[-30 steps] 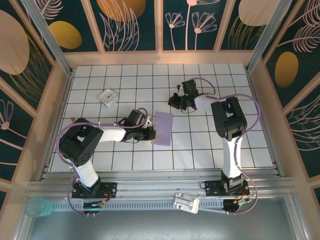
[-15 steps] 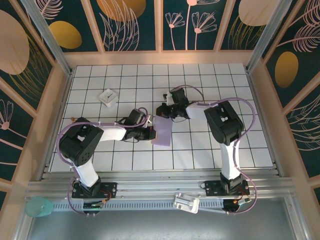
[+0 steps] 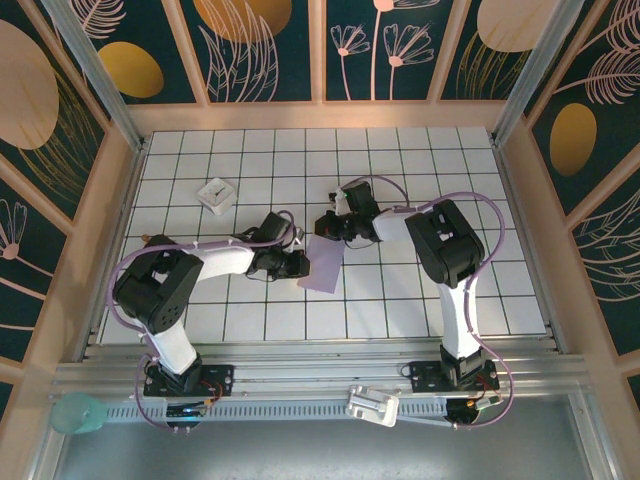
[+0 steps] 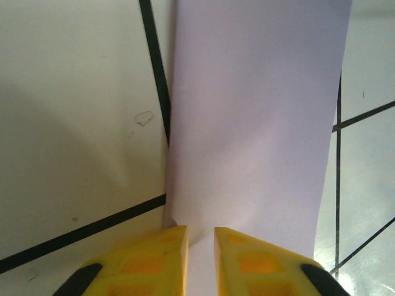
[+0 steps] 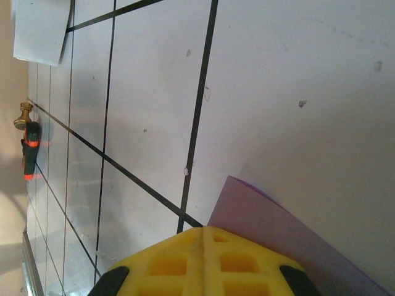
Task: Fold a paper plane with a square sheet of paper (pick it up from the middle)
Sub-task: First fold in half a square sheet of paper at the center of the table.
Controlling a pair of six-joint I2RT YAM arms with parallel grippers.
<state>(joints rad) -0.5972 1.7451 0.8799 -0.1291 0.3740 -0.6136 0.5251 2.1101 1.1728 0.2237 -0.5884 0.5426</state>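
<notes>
The lavender square sheet of paper (image 3: 323, 266) lies on the tiled table as a narrow rectangle, slightly tilted, not as a pointed paper plane. My left gripper (image 3: 299, 265) is at its left edge. In the left wrist view the paper (image 4: 253, 123) runs into the small gap between the yellow fingers (image 4: 154, 253), and the left gripper (image 4: 200, 231) stands a little open. My right gripper (image 3: 326, 229) is at the sheet's far end. Its jaws (image 5: 203, 229) are shut tight together, their tips on or just over a corner of the paper (image 5: 278, 234).
A small white block (image 3: 215, 193) with a dark mark sits at the back left, also seen as a white block (image 5: 40, 28) in the right wrist view. A small orange-and-black tool (image 5: 28, 148) lies by the left wall. Wooden walls (image 3: 130, 170) ring the table.
My right gripper has swung left and toward me onto the sheet's far end. The left jaws have parted slightly. The paper has tilted a little.
</notes>
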